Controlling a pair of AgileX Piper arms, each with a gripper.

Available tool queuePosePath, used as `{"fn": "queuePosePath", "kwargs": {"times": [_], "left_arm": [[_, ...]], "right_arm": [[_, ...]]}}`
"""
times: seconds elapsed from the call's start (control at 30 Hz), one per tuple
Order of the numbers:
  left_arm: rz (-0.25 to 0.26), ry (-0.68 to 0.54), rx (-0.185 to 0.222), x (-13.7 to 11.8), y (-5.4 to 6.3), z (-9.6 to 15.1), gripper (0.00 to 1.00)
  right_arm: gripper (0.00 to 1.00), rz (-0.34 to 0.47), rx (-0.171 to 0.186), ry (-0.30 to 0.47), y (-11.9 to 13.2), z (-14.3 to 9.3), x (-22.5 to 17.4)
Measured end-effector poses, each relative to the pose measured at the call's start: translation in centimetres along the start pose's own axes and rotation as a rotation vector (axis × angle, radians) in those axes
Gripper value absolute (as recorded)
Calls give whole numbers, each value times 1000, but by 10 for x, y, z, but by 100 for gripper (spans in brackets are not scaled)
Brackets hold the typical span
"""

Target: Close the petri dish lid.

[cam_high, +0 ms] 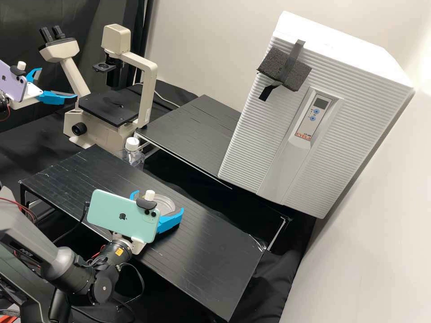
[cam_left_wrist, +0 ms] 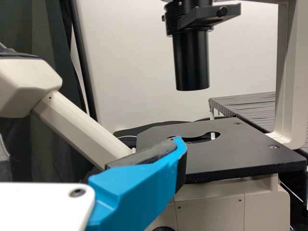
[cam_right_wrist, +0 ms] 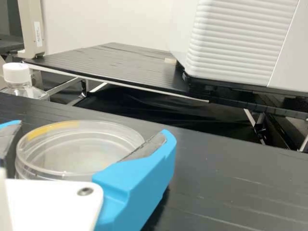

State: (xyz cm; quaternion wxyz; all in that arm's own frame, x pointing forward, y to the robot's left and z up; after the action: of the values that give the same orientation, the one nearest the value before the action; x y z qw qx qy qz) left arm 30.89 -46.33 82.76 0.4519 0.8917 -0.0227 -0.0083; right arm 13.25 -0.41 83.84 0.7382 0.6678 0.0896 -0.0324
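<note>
High view, lower centre: the right gripper (cam_high: 158,202)'s wide jaws flanked the part-hidden petri dish (cam_high: 165,204), perhaps touching; upper left, the left gripper (cam_high: 58,82) gaped.

In my high view, eight o'clock, a mint smartphone (cam_high: 119,214) partly hides the petri dish (cam_high: 167,204). Ten o'clock's lavender smartphone (cam_high: 13,85) is cropped.

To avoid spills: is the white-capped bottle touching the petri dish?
Apart. In the high view, black tabletop shows between the petri dish and the white-capped bottle.
</note>
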Motion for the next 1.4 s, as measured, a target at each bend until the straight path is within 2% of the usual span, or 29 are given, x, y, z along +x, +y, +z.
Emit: {"fn": "queuePosePath", "kwargs": {"times": [0.23, 0.53, 0.7, 0.8, 0.93, 1.2, 1.23, 1.4], "left_arm": [[0, 0, 0, 0, 0, 0, 100], [0, 0, 0, 0, 0, 0, 100], [0, 0, 0, 0, 0, 0, 100], [0, 0, 0, 0, 0, 0, 100], [0, 0, 0, 0, 0, 0, 100], [0, 0, 0, 0, 0, 0, 100], [0, 0, 0, 0, 0, 0, 100], [0, 0, 0, 0, 0, 0, 100]], "right_arm": [[100, 3, -2, 0, 0, 0, 0], [100, 26, -45, 1, 2, -5, -2], [100, 32, -50, -4, 3, -5, -3], [100, 20, -37, -18, 2, -2, -3], [100, 0, 11, -41, 1, 7, -3], [100, -12, 39, -43, 0, 11, -4], [0, -13, 44, -44, 0, 12, -4], [0, -14, 46, -44, 0, 12, -3]]}}
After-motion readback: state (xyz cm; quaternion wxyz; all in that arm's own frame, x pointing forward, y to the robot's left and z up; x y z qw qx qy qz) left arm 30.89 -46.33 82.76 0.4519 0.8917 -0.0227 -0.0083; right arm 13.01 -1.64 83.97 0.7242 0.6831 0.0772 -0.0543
